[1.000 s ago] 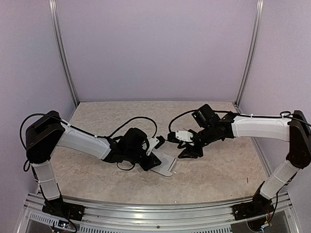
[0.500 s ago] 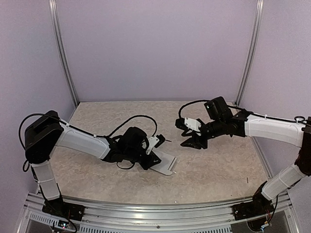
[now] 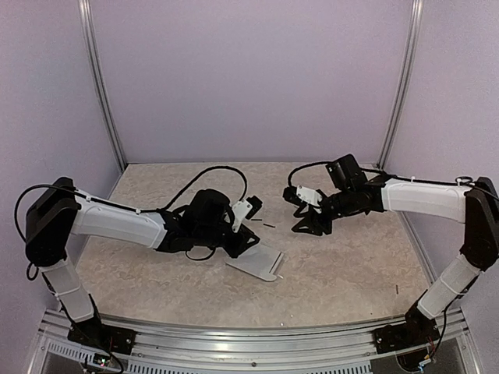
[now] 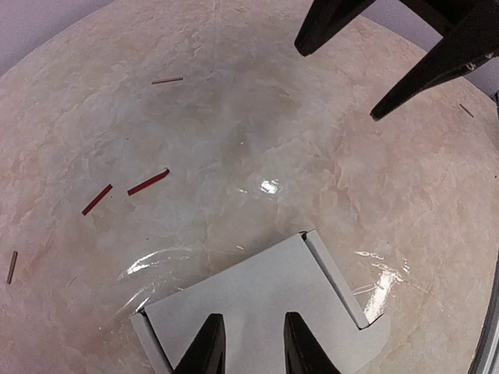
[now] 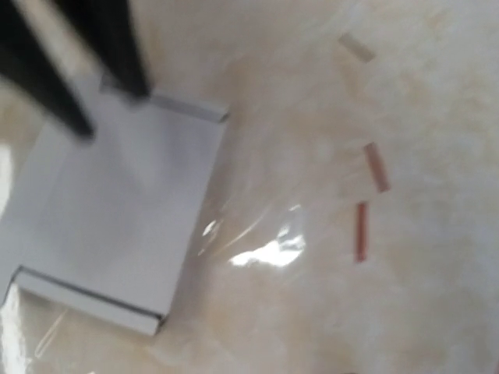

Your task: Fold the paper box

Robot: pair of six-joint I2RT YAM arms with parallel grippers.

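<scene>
A flat pale grey-white paper box is laid on a beige counter; the left end effector is released over it, the right end effector released, empty, farther right.

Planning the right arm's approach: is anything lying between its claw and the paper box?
Nothing visible blocks it. Only bare table lies between the right claw and the paper box. The left claw is over the box itself.
</scene>
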